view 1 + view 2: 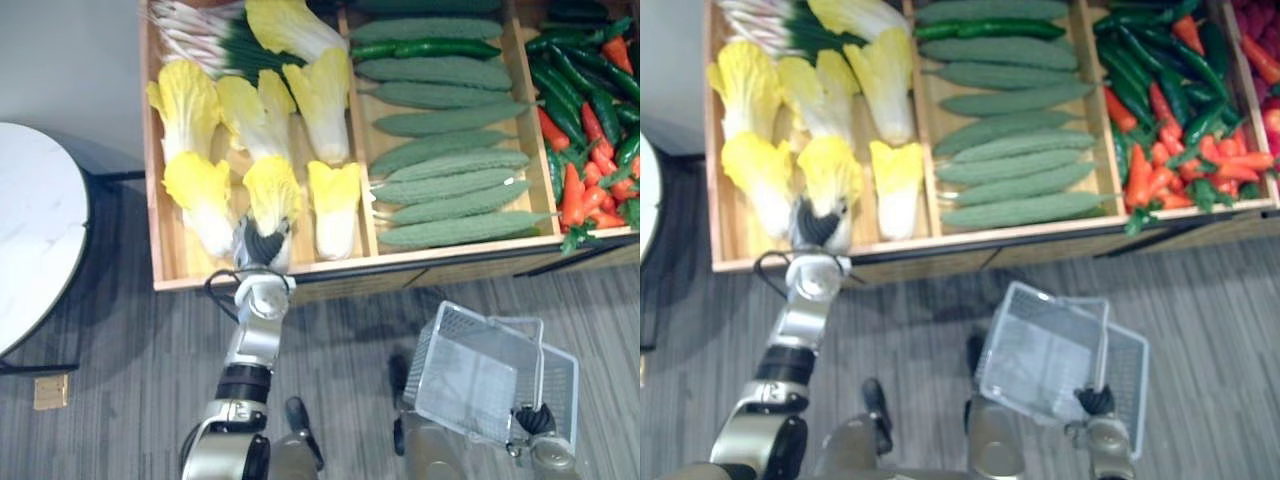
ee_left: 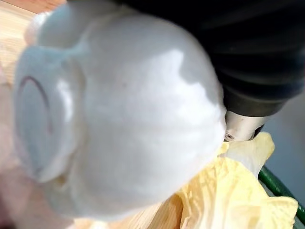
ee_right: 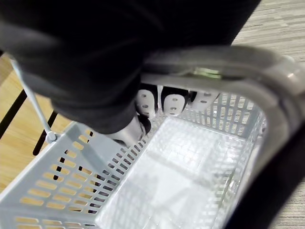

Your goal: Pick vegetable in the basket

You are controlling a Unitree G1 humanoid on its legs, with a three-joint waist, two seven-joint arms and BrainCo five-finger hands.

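Note:
Several yellow-leafed napa cabbages lie in the left compartment of a wooden crate (image 1: 165, 270). My left hand (image 1: 262, 245) is closed round the white base of the front middle cabbage (image 1: 272, 188); that base (image 2: 119, 124) sits right against the palm in the left wrist view, and the cabbage still rests in the crate. My right hand (image 1: 538, 420) is shut on the handle (image 3: 214, 67) of a grey plastic basket (image 1: 470, 385), with fingers (image 3: 174, 102) curled round it. The basket hangs tilted over the floor in front of the crate, and nothing lies in it.
Green onions (image 1: 215, 40) lie behind the cabbages. The crate's middle compartment holds bitter gourds and cucumbers (image 1: 450, 150); its right one holds red and green peppers (image 1: 590, 130). A round white table (image 1: 30, 230) stands at the left, with a small wooden block (image 1: 50, 390) on the floor.

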